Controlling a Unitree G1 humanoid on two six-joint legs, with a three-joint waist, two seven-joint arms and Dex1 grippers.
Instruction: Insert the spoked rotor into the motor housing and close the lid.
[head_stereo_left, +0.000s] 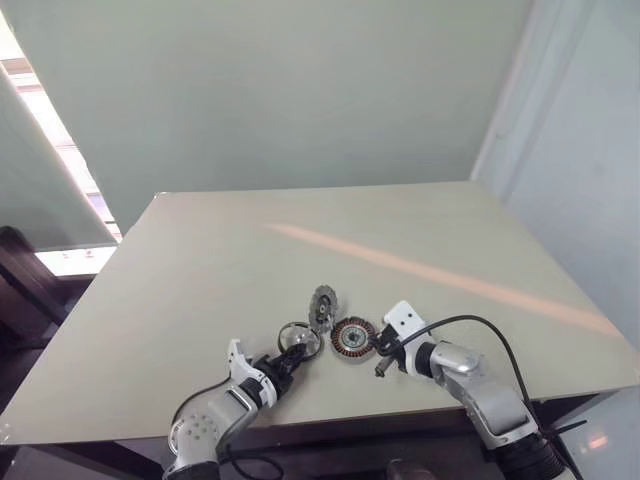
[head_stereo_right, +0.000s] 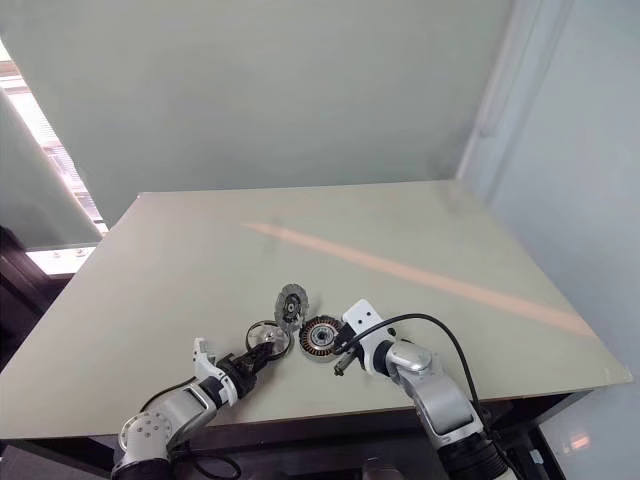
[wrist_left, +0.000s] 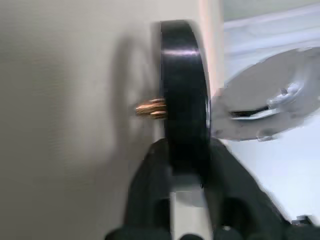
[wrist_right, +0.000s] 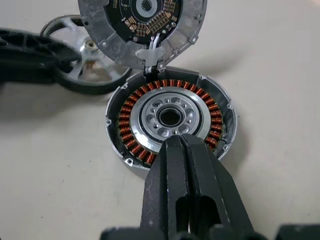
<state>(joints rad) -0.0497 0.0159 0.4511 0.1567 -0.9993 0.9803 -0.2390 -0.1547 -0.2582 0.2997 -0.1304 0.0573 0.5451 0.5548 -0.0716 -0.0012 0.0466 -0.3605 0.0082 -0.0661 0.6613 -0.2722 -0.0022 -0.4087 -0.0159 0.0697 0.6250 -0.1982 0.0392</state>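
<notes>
Table (head_stereo_left: 200, 300) in head views: pale, flat, w/ three motor parts clustered near front edge. Motor housing (head_stereo_left: 352, 337) flat on top, copper ring facing up. Lid (head_stereo_left: 322, 303) just behind it, tipped up on edge, touching housing's far rim. Spoked rotor (head_stereo_left: 298, 338) just left of housing, close beside it. Left gripper (head_stereo_left: 283, 362) reaching in from front-left, tips at rotor's near rim. Right gripper (head_stereo_left: 378, 345) coming in from front-right, tips at housing's right edge.

Left wrist view: rotor seen edge-on, black rim between the two fingers (wrist_left: 150, 170), both pressed against it, i.e. closed to rim's thickness and gripping. Small brass-coloured stub (wrist_left: 152, 108) sticking out of one face. Lid's silver face beyond rotor. Can't tell whether rotor is off the table.

Right wrist view: claw fully closed, fingers together, nothing between them, tips resting on housing's near rim over windings (wrist_right: 125, 125). Silver hub (wrist_right: 170, 117) w/ dark centre hole inside the copper ring. Lid upright at far rim, circuit-board side facing cam, joined to housing by white wires (wrist_right: 152, 47). Rotor to the side, tilted, spokes and shiny hub visible, left claw's black fingers on it.
</notes>
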